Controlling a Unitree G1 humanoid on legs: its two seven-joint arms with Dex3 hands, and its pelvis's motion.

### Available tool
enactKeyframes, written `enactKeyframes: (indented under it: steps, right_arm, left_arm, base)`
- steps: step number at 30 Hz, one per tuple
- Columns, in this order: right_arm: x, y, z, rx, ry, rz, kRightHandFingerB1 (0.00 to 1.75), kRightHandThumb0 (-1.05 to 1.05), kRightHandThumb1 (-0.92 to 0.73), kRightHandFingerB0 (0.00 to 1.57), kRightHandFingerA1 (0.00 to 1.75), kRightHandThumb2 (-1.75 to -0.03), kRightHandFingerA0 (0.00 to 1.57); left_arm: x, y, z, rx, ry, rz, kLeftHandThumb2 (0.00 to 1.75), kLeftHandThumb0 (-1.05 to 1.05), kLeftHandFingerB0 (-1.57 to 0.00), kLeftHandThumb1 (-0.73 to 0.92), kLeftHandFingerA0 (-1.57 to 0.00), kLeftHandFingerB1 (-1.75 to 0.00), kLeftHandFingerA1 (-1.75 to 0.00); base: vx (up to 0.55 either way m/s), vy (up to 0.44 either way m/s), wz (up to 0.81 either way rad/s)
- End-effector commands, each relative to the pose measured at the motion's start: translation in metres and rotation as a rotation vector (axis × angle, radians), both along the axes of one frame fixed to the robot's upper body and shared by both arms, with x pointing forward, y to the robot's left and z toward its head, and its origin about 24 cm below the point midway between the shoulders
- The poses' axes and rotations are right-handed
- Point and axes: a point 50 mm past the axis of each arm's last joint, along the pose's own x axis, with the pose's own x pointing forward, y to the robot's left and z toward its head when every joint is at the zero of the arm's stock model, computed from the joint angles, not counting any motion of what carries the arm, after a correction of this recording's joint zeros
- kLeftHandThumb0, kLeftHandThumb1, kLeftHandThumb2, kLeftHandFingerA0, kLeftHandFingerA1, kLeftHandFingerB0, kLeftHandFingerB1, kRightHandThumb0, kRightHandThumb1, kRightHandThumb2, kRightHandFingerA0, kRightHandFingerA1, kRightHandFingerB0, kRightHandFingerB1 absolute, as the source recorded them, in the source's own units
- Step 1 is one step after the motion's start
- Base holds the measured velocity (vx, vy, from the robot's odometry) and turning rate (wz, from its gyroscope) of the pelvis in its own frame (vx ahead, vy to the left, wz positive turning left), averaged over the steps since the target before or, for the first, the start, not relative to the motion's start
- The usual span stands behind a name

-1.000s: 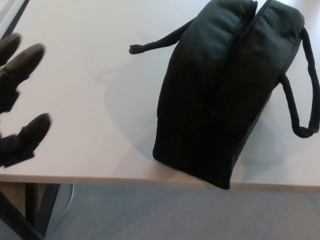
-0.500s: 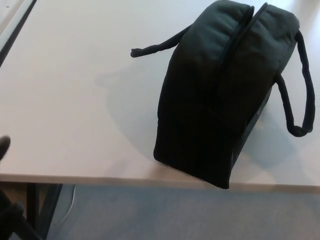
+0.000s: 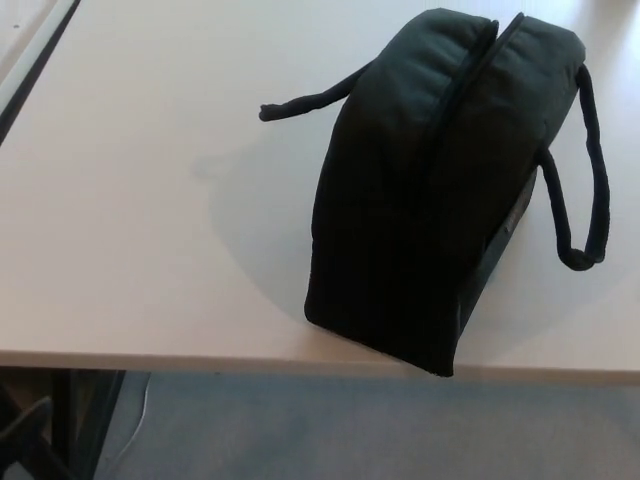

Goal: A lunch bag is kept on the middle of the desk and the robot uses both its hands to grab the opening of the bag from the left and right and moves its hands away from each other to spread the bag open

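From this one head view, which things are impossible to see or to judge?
- Inside of the black padded fabric lunch bag: hidden, its top seam is only slightly parted.
- Bag's far side: hidden by its own body.
- Pale desk: cut off by the picture edges.
- Right robot hand: out of the picture.

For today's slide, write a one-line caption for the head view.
Black lunch bag standing unzipped near the front edge of a pale desk, handles splayed.

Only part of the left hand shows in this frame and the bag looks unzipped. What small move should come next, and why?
Probably bring both hands up beside the lunch bag, one on each side of its zipper line. The opening runs along the top, looks unzipped, and nothing is holding it.
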Motion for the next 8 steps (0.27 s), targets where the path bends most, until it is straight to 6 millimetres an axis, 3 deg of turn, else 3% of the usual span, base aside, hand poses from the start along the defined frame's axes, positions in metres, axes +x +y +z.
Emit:
enactKeyframes:
  steps: [1, 2, 3, 8]
  right_arm:
    - [-0.0232, 0.0240, -0.0150, 0.135, 0.088, 0.062, 0.27, -0.73, -0.65, 0.05, 0.38, -1.00, 0.03]
    - [-0.0216, 0.0215, -0.0172, 0.149, 0.086, 0.061, 0.21, -0.66, -0.81, 0.07, 0.30, -0.67, 0.08]
    - [-0.0213, 0.0196, -0.0181, 0.157, 0.090, 0.057, 0.25, -0.72, -0.64, 0.04, 0.35, -0.98, 0.02]
    - [-0.0219, 0.0187, -0.0178, 0.156, 0.122, 0.064, 0.27, -0.69, -0.64, 0.04, 0.38, -0.96, 0.04]
  left_arm:
    - [-0.0134, 0.0118, -0.0106, -0.348, 0.100, 0.162, 0.65, -0.53, -0.22, 0.90, -0.29, -0.31, -0.43]
    - [-0.0088, 0.0161, -0.0125, -0.320, 0.097, 0.161, 0.65, -0.53, -0.23, 0.88, -0.31, -0.31, -0.42]
    - [-0.0068, 0.0179, -0.0141, -0.306, 0.097, 0.162, 0.64, -0.54, -0.24, 0.87, -0.33, -0.31, -0.42]
    - [-0.0067, 0.0205, -0.0171, -0.282, 0.112, 0.160, 0.65, -0.57, -0.24, 0.86, -0.36, -0.30, -0.41]
  base:
    - [0.00, 0.000, 0.00]
    - [0.00, 0.000, 0.00]
    - [0.00, 0.000, 0.00]
    - [0.00, 0.000, 0.00]
